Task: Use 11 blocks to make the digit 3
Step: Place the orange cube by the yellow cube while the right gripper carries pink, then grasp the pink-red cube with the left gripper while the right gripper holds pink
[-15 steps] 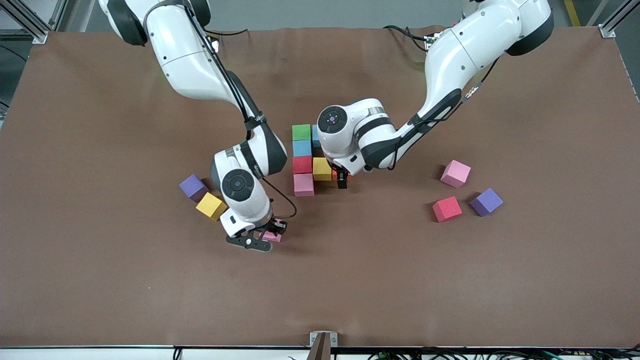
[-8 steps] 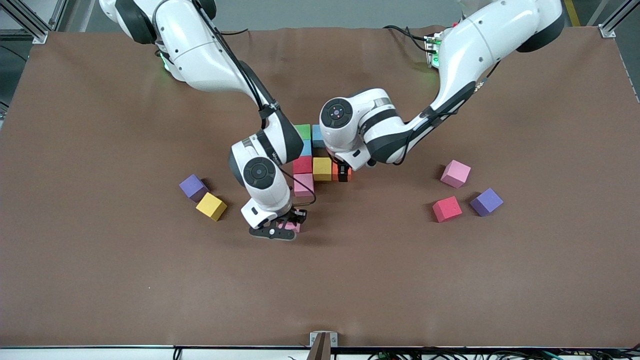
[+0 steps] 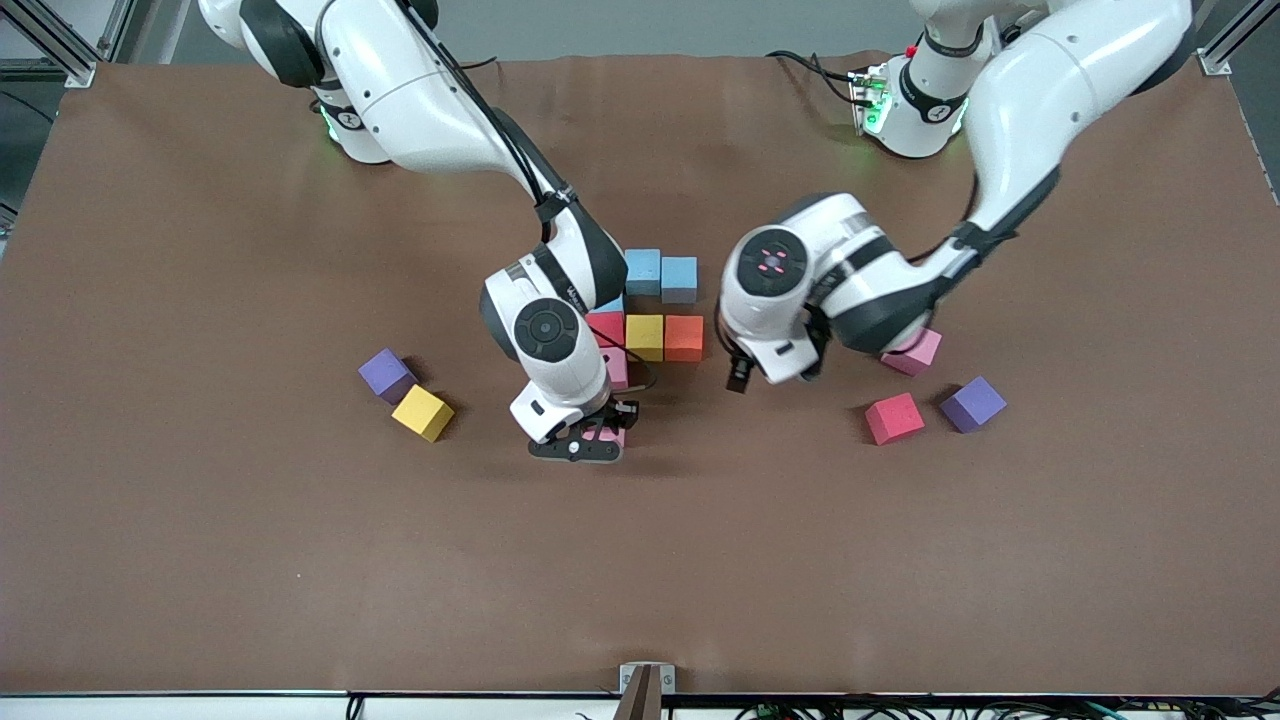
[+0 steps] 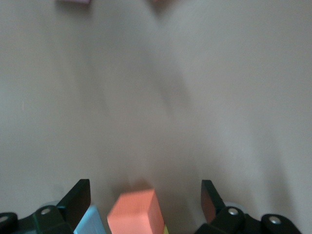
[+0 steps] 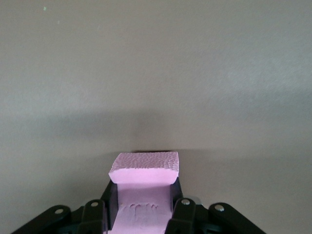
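Right wrist view: right claw [image 5: 144, 209] is pinching a pink block [image 5: 145, 168] above the worktop [image 3: 200, 550], apparently just beside the cluster's pink cube [image 3: 615, 366]. Left claw [image 3: 738, 375], fingers spread, is hovering empty near the orange block [image 3: 684, 337].

You've got matte pink foam cube [image 5: 144, 168] w/ pebbled top; orange foam cube [image 3: 684, 337]; plain brown table mat [image 3: 200, 550].

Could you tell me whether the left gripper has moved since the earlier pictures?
Yes. The left gripper, open, has moved away from the orange block it was over, toward the left arm's end of the table and the loose red block.
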`<action>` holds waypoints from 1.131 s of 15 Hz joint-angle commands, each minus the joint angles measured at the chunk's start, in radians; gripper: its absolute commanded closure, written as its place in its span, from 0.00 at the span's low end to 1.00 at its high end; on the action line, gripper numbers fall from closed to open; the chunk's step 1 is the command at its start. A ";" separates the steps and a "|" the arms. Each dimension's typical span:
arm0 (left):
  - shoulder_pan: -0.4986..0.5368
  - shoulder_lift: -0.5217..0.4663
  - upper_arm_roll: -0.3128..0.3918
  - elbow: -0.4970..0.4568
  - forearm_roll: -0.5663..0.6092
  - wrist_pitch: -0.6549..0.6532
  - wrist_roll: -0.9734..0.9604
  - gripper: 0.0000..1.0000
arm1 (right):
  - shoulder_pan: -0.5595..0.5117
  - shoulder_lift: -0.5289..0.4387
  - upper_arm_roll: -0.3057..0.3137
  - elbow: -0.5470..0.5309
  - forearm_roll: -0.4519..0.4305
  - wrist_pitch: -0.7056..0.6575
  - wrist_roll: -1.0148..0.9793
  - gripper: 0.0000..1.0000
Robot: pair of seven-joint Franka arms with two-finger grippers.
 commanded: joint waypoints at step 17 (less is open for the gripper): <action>0.512 -0.065 -0.076 -0.302 0.214 0.259 0.881 0.00 | 0.029 -0.028 -0.005 -0.090 -0.028 -0.004 -0.038 0.95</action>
